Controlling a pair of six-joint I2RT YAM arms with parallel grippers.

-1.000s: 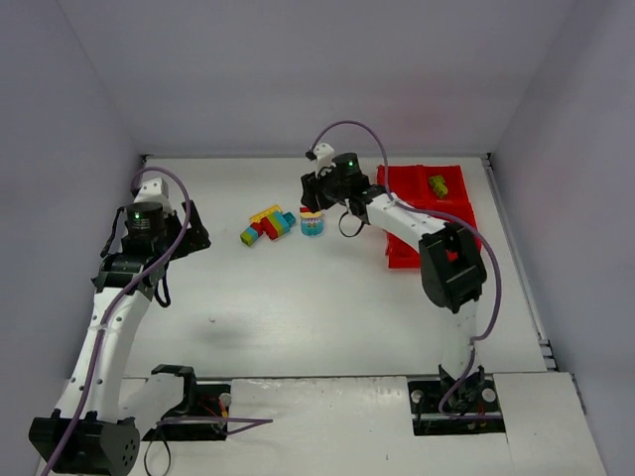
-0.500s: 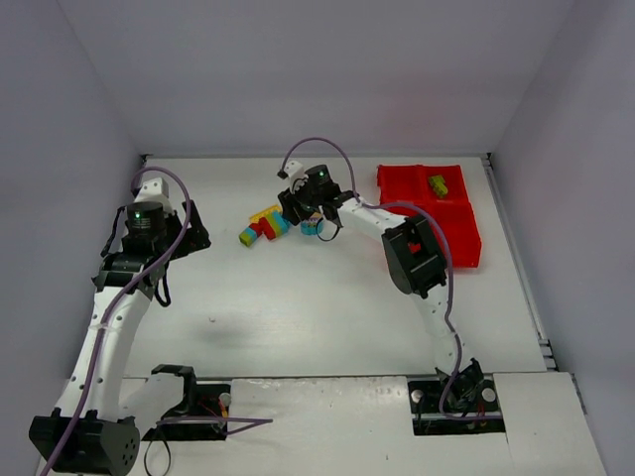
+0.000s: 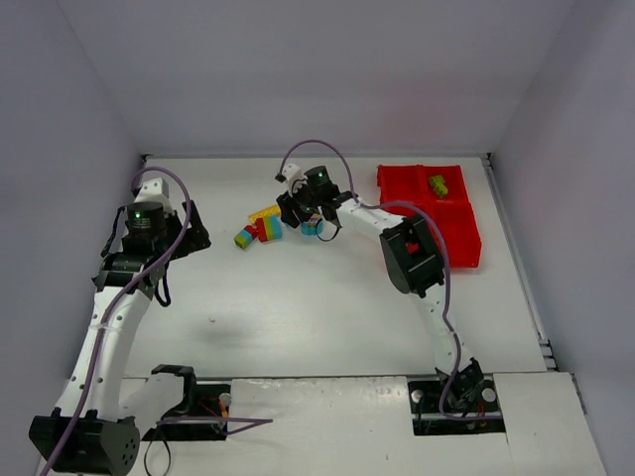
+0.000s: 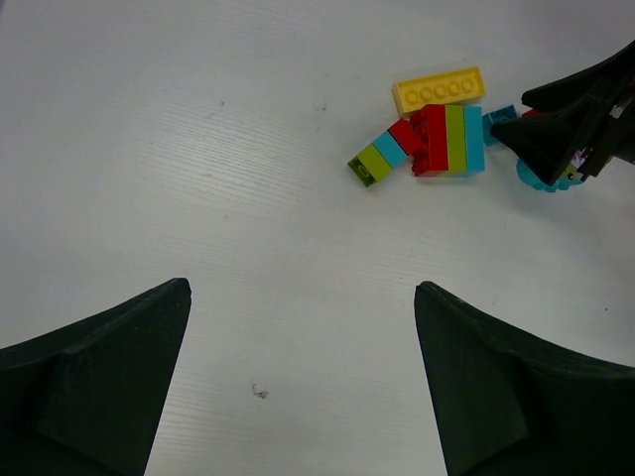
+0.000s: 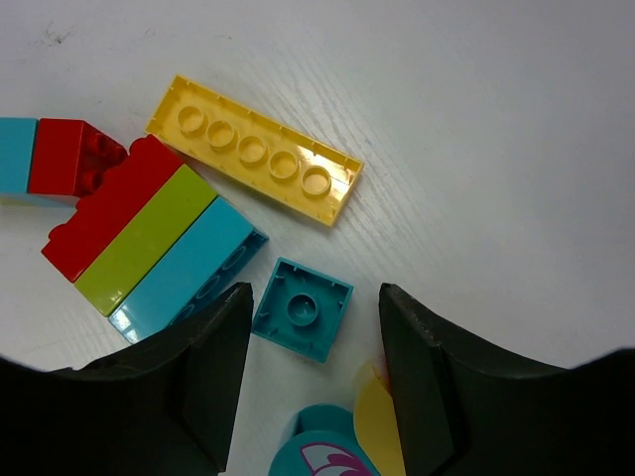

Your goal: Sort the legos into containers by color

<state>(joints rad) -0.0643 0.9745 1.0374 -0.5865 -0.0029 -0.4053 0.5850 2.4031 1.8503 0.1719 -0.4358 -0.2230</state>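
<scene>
The right gripper is positioned low over the loose bricks on the white table. Its jaws are partly spread and straddle a small teal square plate. Nothing is pinched yet. The left gripper is spread wide and empty, well apart from the pile.

The step in hand is judged to be the pick of the teal plate.

1. The fingers should be squared to two opposite edges of the plate, which lies slightly skewed between them.
2. The descent should be made straight down to the table, since the plate is thin and offers little edge to grip.
3. Care is required on the side of the red, green and teal block, whose teal end lies just beside one finger. That block should not be caught as the jaws close.
4. The yellow long plate and the rounded teal piece lie near and should be left undisturbed.

Once gripped, the plate should be lifted clear before it is carried to the red four-bin tray. One far bin holds a yellow-green brick, so a different bin should be chosen for teal.
</scene>
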